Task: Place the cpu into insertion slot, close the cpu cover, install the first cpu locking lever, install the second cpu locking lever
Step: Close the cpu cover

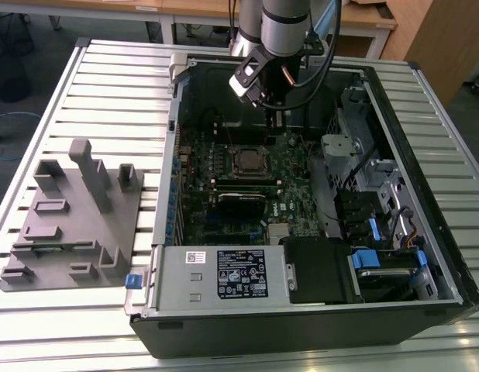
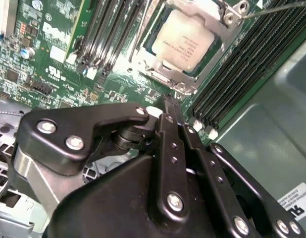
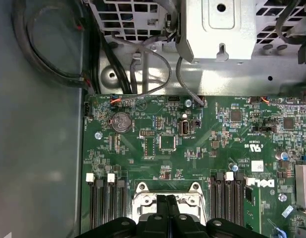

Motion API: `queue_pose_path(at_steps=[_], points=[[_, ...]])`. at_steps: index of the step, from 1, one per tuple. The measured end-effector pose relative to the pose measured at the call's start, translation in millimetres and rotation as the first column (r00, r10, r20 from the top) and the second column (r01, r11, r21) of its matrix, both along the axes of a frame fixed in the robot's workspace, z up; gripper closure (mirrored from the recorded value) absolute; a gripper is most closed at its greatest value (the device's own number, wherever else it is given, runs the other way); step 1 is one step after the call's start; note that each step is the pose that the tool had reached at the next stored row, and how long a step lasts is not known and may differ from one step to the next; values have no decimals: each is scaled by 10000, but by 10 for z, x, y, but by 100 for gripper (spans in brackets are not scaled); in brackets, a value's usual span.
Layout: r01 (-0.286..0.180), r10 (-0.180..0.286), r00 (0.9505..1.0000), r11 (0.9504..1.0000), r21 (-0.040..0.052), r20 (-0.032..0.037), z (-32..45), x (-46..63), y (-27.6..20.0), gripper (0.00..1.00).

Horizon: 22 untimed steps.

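Silver-grey cpu [image 2: 182, 39] is lying on the green board [image 2: 44, 64], cover [image 2: 223, 27] lying flat over it. Gripper [image 2: 168, 106] is hovering beside, fingers [image 2: 164, 131] pinched together, empty. Lever [image 2: 277, 7] is probably needing a steady, square push.

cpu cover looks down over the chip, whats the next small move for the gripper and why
Probably ease the shut gripper toward the thin lever rod: the cpu already sits under the cpu cover, and the rod angles away from the cover's corner, seemingly unlatched.
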<state>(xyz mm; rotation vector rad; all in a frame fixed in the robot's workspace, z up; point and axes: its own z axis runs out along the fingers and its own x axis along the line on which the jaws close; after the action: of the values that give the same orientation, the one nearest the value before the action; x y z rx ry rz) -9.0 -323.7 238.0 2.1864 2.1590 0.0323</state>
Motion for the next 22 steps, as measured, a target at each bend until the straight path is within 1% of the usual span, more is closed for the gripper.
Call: queue_pose_path(at_steps=[5,6,7,8,9,10,11,17,18,22], points=[[-1,1,10000,10000,1,-8,0,-7,0,90],[0,0,10000,10000,3,-60,-2,-7,0,90],[0,0,9998,10000,2,-177,-3,-6,0,90],[1,-1,9995,10000,1,-328,-5,-5,0,90],[0,0,9988,10000,2,-495,-7,-4,0,90],[0,0,9980,10000,0,-636,-8,-3,0,90],[0,0,9977,10000,-1,-673,-8,-3,0,90],[-10,10,9977,10000,1,-674,-9,-3,0,90],[-68,68,9977,10000,4,-674,-11,-4,0,90],[-583,582,9960,9983,3,-675,-12,-5,0,90]])
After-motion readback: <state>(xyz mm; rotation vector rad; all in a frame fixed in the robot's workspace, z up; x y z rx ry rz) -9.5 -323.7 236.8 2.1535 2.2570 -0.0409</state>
